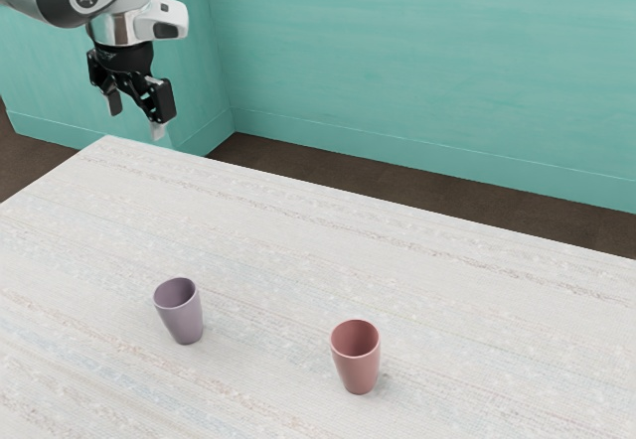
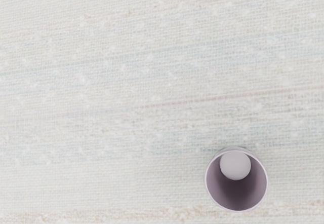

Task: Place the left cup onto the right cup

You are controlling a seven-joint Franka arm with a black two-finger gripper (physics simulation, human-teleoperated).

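A mauve-grey cup (image 1: 179, 310) stands upright on the pale table (image 1: 328, 250), toward the exterior view's left. A dusty-pink cup (image 1: 355, 356) stands upright to its right, nearer the front edge. The two cups are apart. My gripper (image 1: 136, 107) hangs high above the table's far left corner, well away from both cups, open with nothing between its fingers. In the wrist view the mauve cup (image 2: 236, 179) appears from above, its mouth open and its inside empty.
The table's far edge runs diagonally behind the gripper; past it lie a dark floor (image 1: 417, 181) and a teal wall (image 1: 417, 52). Bare tabletop stretches between the gripper and the cups.
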